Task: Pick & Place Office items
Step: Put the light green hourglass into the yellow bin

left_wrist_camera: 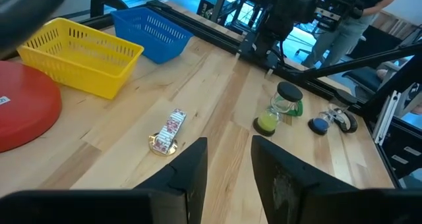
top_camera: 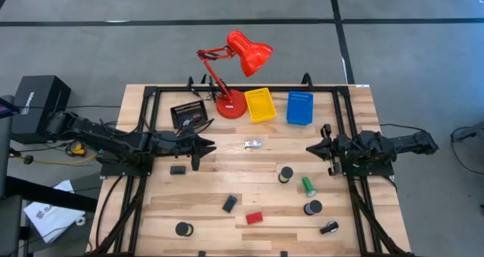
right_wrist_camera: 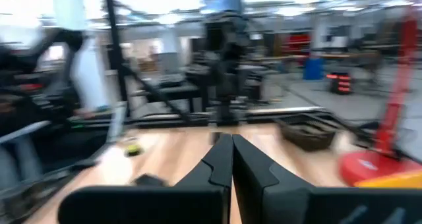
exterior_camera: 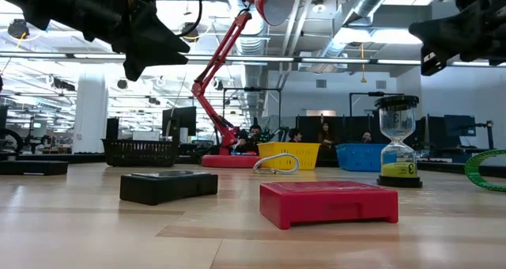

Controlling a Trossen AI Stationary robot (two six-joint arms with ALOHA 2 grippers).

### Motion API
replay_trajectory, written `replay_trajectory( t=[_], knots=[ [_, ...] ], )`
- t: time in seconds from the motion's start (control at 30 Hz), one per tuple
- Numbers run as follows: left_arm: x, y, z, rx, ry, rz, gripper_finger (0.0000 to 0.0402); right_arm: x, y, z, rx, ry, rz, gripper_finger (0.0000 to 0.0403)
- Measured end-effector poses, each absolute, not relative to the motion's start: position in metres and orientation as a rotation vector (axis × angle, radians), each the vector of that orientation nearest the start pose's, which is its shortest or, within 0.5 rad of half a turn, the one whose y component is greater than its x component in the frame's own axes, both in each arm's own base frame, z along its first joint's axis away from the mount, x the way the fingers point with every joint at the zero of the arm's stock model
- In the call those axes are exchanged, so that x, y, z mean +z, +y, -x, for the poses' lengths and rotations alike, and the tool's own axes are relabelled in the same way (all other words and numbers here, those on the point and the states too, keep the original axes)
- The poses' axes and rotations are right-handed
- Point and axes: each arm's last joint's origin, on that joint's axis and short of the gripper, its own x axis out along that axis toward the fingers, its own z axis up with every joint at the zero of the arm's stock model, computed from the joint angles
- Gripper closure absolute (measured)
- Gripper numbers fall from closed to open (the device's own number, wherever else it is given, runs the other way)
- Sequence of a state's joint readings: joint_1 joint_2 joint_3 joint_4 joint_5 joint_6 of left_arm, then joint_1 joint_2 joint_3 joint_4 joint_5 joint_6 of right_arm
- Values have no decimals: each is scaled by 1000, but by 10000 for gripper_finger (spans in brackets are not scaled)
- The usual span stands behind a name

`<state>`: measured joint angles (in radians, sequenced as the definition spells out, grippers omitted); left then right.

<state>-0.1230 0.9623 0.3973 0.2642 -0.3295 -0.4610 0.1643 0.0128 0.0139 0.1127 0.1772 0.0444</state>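
Small office items lie scattered on the wooden table. A silvery clip rests flat between the two grippers. Nearer lie a black block, another black block, a red block, black-capped hourglasses and an upright green cylinder. My left gripper hovers open left of the clip. My right gripper hovers shut right of the clip. Neither touches anything.
A tall red desk lamp stands at the far edge on its round base. Beside it sit a black tray, a yellow tray and a blue tray. Black frame rails run along both table sides.
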Motion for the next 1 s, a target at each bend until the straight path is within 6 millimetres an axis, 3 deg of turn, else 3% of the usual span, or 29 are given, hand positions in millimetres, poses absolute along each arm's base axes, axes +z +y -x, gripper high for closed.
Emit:
replay_trajectory(
  t=[0.1,0.3,0.53,1.0],
  knots=[
    [212,-15,-199,267,238,389,289,178,8,-96,-95,-113,-67,403],
    [212,-15,-199,262,236,375,289,177,7,-96,-99,-109,-177,403],
    [215,-12,-200,270,210,358,289,176,12,-97,8,-85,-249,399],
    [216,-4,-201,310,185,370,289,178,17,-104,40,-87,-247,308]
  ],
)
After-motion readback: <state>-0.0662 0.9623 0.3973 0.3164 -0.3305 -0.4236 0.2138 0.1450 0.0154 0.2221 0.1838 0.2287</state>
